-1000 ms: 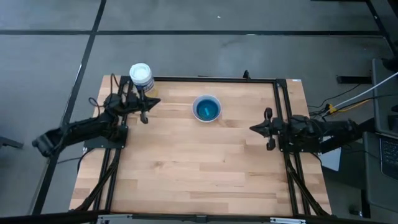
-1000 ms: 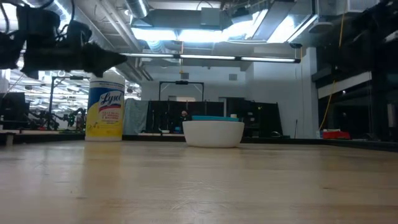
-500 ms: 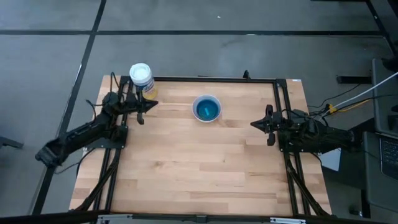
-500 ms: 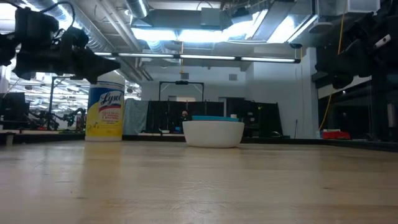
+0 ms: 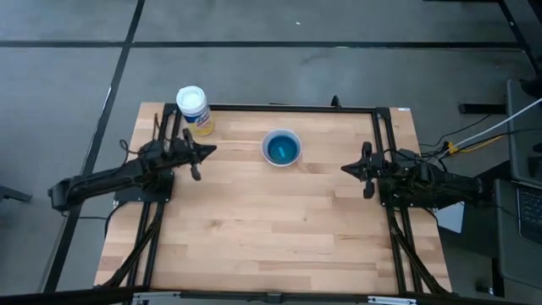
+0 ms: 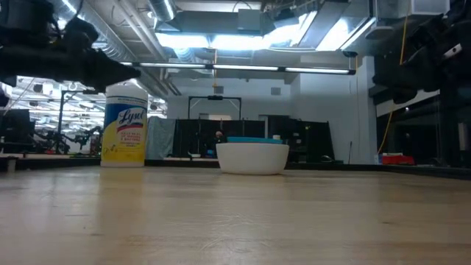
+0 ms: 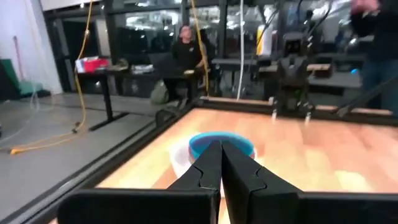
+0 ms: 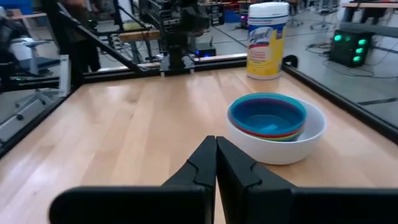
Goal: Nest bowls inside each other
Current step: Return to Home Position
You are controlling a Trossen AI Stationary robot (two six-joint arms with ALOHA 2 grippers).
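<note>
The bowls stand nested in one stack at the table's far middle, base on the wood. The outer one is white and the inner one blue, with coloured rims between. The stack also shows in the low view and behind my left fingers. My left gripper is shut and hangs level to the left of the stack, pointing at it. My right gripper is shut too, to the stack's right and nearer the front. In both wrist views the fingertips are together, left gripper and right gripper, with nothing between them.
A white-lidded wipes jar with a yellow label stands at the far left corner, behind my left gripper; it also shows in the low view. A black rail frame runs along the table's sides. People are in the room beyond the table.
My left gripper has shifted and turned only a little beside the jar, and still points across the table at the bowls. My right arm has turned a little. The bowls have kept still.
</note>
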